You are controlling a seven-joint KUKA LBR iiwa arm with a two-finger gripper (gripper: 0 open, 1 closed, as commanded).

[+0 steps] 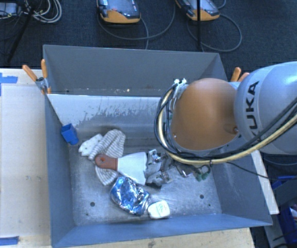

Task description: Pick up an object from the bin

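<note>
Orange wrist cover [202, 112] hides the jaws' state, beside white spatula [126, 164], crumpled foil [129, 196] and knitted cloth [109, 142].

"KUKA" — on the grey arm [270, 103]

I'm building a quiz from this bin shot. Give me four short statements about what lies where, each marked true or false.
1. A small blue block lies near the left wall of the bin. True.
2. The pincer hangs over the blue block. False: it is near the bin's middle, beside the white blade of a brown-handled scraper.
3. The scraper's handle lies on a white knitted cloth. True.
4. A crumpled blue-and-silver foil wrapper lies against the wall at the view's top. False: it lies near the bottom wall, next to a small white piece.
</note>
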